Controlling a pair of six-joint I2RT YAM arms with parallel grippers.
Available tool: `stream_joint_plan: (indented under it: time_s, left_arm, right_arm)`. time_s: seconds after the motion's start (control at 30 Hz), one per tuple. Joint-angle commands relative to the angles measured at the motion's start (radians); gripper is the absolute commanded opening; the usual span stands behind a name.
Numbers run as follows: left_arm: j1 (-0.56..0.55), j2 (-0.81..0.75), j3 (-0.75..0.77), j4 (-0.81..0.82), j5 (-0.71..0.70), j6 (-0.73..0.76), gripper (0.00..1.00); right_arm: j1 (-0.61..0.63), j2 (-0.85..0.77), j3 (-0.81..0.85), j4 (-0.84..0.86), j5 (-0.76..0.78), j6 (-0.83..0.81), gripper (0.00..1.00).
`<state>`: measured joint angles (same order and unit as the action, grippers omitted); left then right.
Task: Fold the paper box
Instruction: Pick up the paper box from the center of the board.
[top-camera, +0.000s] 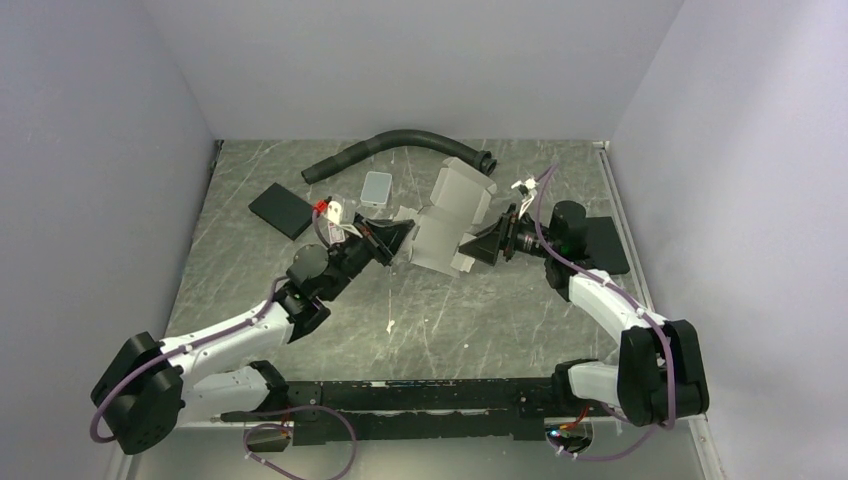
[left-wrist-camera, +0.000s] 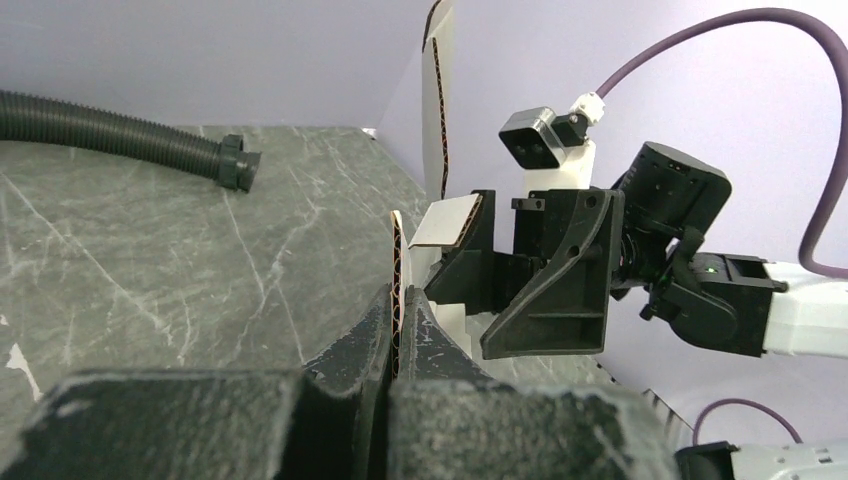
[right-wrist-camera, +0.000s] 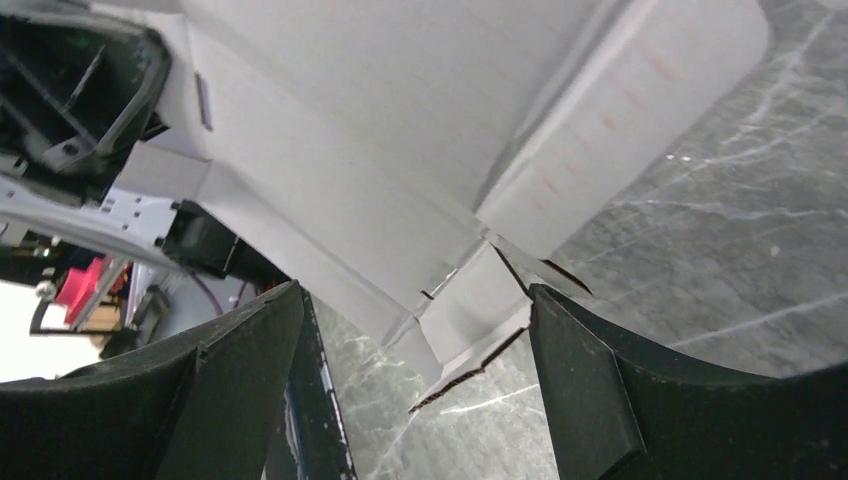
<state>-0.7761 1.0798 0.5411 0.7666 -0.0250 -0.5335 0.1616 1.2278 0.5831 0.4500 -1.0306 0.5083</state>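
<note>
The paper box (top-camera: 447, 212) is a white creased cardboard sheet, partly folded, held up in the air over the middle of the table. My left gripper (top-camera: 404, 239) is shut on its left flap; in the left wrist view the jaws (left-wrist-camera: 399, 303) pinch the corrugated edge of the box (left-wrist-camera: 446, 222). From the right, my right gripper (top-camera: 470, 249) stands open at the box's lower right corner. In the right wrist view a tabbed flap of the box (right-wrist-camera: 480, 320) lies between the spread fingers (right-wrist-camera: 600, 370), touching neither that I can see. The right gripper (left-wrist-camera: 545, 290) also shows in the left wrist view.
A black ribbed hose (top-camera: 398, 143) curves along the back. A black flat pad (top-camera: 281, 210) and a small light grey tile (top-camera: 376, 186) lie at the back left. Another black pad (top-camera: 606, 245) lies under the right arm. White walls close in three sides.
</note>
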Motion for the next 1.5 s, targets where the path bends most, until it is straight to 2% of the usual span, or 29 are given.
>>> stream_joint_plan:
  time_s: [0.0,0.2,0.23,0.27,0.3,0.67,0.77,0.8,0.9,1.03,1.1,1.13,1.27,1.37,1.47]
  left_arm:
    - [-0.033,0.007,0.047,0.094,-0.134,0.046,0.00]
    - [-0.054,-0.005,0.039,0.120,-0.212,0.080,0.00]
    - [-0.055,-0.003,0.040,0.125,-0.215,0.084,0.00]
    - [-0.059,0.000,0.042,0.127,-0.218,0.087,0.00]
    - [-0.060,0.003,0.042,0.131,-0.220,0.088,0.00]
    - [-0.083,0.031,0.053,0.138,-0.219,0.100,0.00]
    - [-0.082,0.014,0.051,0.099,-0.211,0.100,0.00]
    - [-0.082,0.006,0.049,0.077,-0.210,0.097,0.05]
    - [-0.081,-0.045,0.041,-0.019,-0.199,0.110,0.30]
    - [-0.070,-0.184,0.068,-0.312,-0.201,0.167,0.77]
    - [-0.058,-0.267,0.096,-0.489,-0.191,0.203,0.96]
    - [-0.048,-0.302,0.115,-0.560,-0.175,0.221,0.99]
    - [-0.002,-0.379,0.220,-0.808,-0.070,0.288,1.00]
    - [0.064,-0.303,0.373,-0.978,0.075,0.278,1.00]
    - [0.164,-0.174,0.494,-1.067,0.271,0.244,0.99]
  right_arm:
    - [0.012,0.007,0.052,-0.076,0.130,-0.023,0.86]
    - [0.019,0.016,0.057,-0.112,0.179,-0.032,0.86]
    - [0.019,0.017,0.058,-0.112,0.182,-0.029,0.93]
    - [0.019,0.019,0.058,-0.110,0.181,-0.026,0.58]
    - [0.019,0.023,0.055,-0.104,0.182,-0.022,0.51]
    - [0.019,0.023,0.085,-0.160,0.222,-0.058,0.03]
    - [0.008,0.014,0.118,-0.228,0.231,-0.125,0.00]
    - [0.005,0.009,0.138,-0.262,0.232,-0.185,0.00]
    - [-0.010,-0.002,0.204,-0.391,0.250,-0.334,0.00]
    - [-0.030,-0.032,0.293,-0.607,0.273,-0.598,0.00]
    - [-0.043,-0.042,0.318,-0.685,0.286,-0.678,0.00]
    - [-0.048,-0.048,0.326,-0.716,0.288,-0.717,0.00]
    - [-0.049,-0.057,0.369,-0.843,0.334,-0.888,0.00]
    - [-0.048,-0.068,0.392,-0.915,0.370,-0.989,0.00]
    - [-0.048,-0.085,0.400,-0.960,0.402,-1.061,0.00]
